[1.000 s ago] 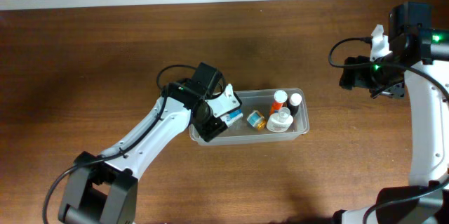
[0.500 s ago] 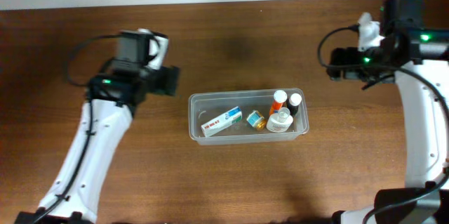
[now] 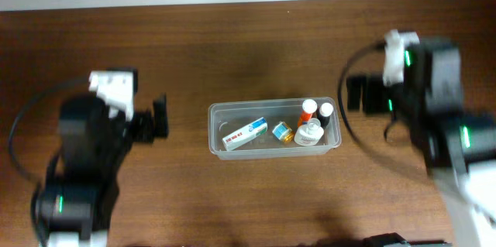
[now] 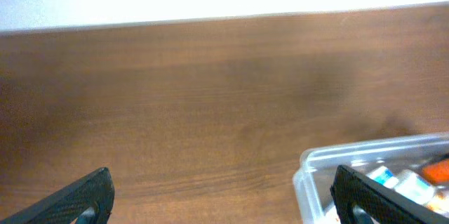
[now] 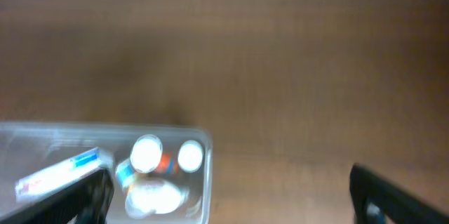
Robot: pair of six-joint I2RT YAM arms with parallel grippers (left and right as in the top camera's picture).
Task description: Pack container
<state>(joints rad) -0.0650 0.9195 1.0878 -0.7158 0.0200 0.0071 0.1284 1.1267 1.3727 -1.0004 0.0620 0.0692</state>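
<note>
Two arms over a brown wooden surface (image 3: 256,53), both blurred in the overhead view. The left hand (image 3: 160,117) is spread wide and holds nothing; in its wrist view the two dark fingertips (image 4: 95,190) sit at the bottom corners with bare wood between them. The right hand (image 3: 358,94) is also wide apart and empty, its fingertips (image 5: 368,185) at the bottom corners of its own view.

The container (image 3: 211,123) rests on the surface between the two hands, apart from both. It lies to the right of the left hand and to the left of the right hand.

Inside, at the end nearer the left hand, lies a white box (image 3: 245,134) with blue and red print. Toward the right hand there is a small yellow bottle (image 3: 283,132), a white jar (image 3: 309,132), an orange bottle (image 3: 308,108) and a white-capped bottle (image 3: 326,112), clustered close together.
</note>
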